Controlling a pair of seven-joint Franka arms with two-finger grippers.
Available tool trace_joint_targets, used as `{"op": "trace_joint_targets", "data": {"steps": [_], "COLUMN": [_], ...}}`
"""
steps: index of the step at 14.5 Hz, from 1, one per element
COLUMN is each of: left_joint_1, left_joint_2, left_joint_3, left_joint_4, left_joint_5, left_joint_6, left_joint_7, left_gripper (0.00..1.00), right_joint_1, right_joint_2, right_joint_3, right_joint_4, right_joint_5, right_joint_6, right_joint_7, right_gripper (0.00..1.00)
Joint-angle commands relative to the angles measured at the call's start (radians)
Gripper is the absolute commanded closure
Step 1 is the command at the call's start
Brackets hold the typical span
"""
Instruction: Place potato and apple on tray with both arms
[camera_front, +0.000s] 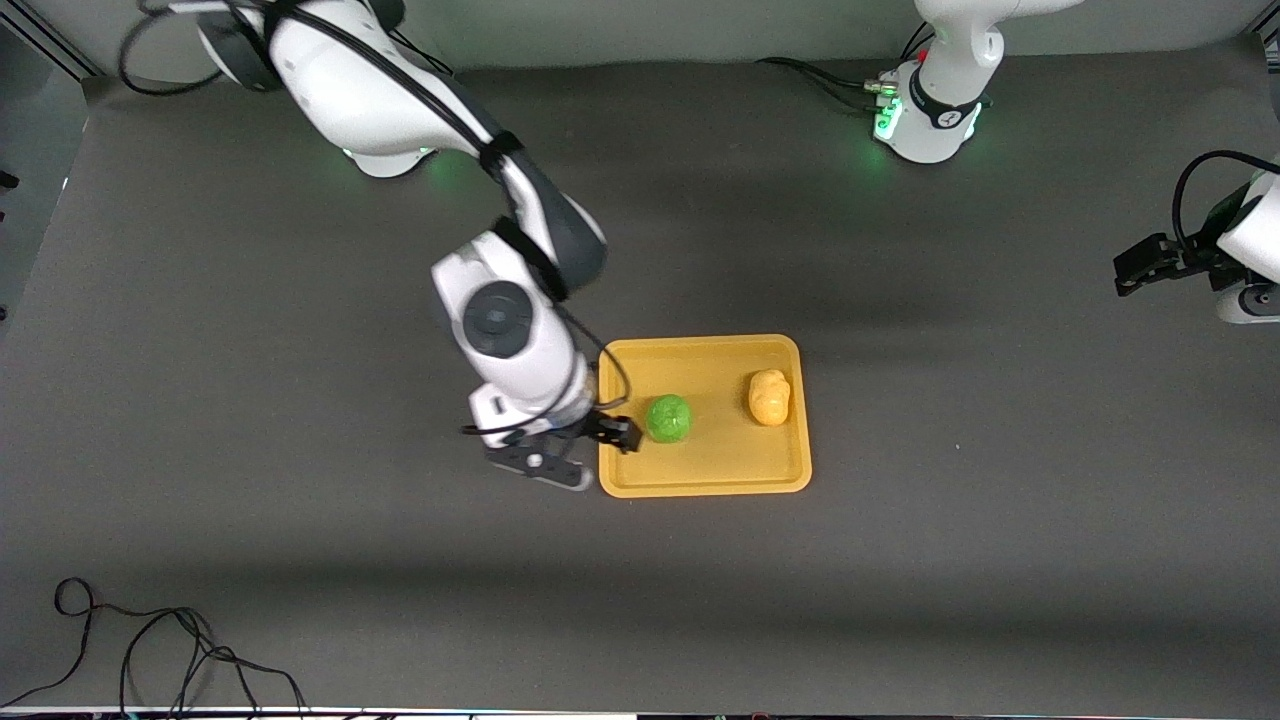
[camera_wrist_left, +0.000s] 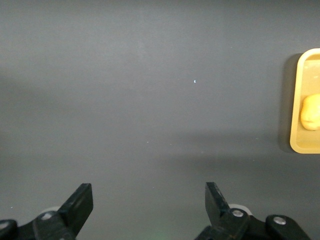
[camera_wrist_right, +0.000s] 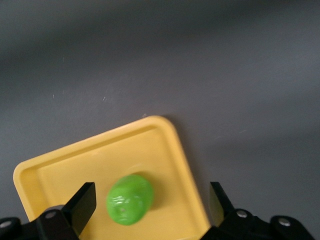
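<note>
Progress: both fruits lie inside the tray (camera_front: 703, 486), so judged from how things lie the placing looks done; what seems left is only for the arms to clear off.
Apple: the apple (camera_front: 668, 418) sits on the tray floor, toward the right arm's end of the tray, touching nothing else.
Potato: the potato (camera_front: 769, 396) sits on the tray too, toward the left arm's end, well apart from the apple.
Right hand: the right hand (camera_front: 601, 432) hovers over the tray's rim just beside the apple, its fingers spread wide and holding nothing.
Left hand: the left hand (camera_front: 1140, 272) hangs over bare worktop (camera_front: 300, 560), well away from the tray at the left arm's end, fingers apart and empty; this arm waits.
Front view only: both fruits and both arms together.
Right wrist view only: the apple (camera_wrist_right: 129, 199) lying free between the spread fingers, no contact.
Left wrist view only: a sliver of the tray (camera_wrist_left: 296, 105) with the potato (camera_wrist_left: 311, 112) at the edge.
</note>
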Motion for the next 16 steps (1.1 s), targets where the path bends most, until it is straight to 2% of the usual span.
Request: {"op": "trace_joint_targets", "data": {"steps": [1, 5, 8, 10, 13, 14, 16], "left_joint_1": [-0.004, -0.006, -0.006, -0.004, -0.024, -0.024, -0.027], "left_joint_2": [-0.021, -0.03, -0.029, -0.029, -0.026, -0.018, -0.007], "left_joint_3": [0.007, 0.009, 0.01, 0.01, 0.01, 0.01, 0.012], "left_joint_4": [-0.007, -0.008, -0.013, -0.015, -0.041, -0.041, -0.047], "left_joint_5": [-0.029, -0.031, -0.031, -0.038, -0.055, -0.057, -0.057], "left_joint_6": [-0.011, -0.012, 0.01, 0.017, 0.026, 0.055, 0.077], "left_joint_7": [0.041, 0.042, 0.042, 0.053, 0.057, 0.056, 0.056], "left_gripper": [0.0, 0.0, 0.0, 0.0, 0.0, 0.0, 0.0], "right_joint_1": [-0.102, -0.196, -0.192, -0.204, -0.359, -0.433, -0.626], "right_joint_2": [-0.231, -0.43, -0.507, -0.545, -0.593, -0.599, -0.642], "right_joint_3": [0.01, -0.025, -0.123, -0.167, -0.112, -0.063, 0.098], "right_joint_4": [-0.27, -0.44, -0.444, -0.439, -0.406, -0.375, -0.369], "right_joint_5": [-0.006, -0.008, -0.019, -0.031, -0.065, -0.065, -0.068], "right_joint_6": [0.012, -0.006, -0.118, -0.178, -0.297, -0.353, -0.408], "right_joint_7": [-0.159, -0.291, -0.391, -0.483, -0.635, -0.653, -0.701], "right_gripper": [0.0, 0.0, 0.0, 0.0, 0.0, 0.0, 0.0]}}
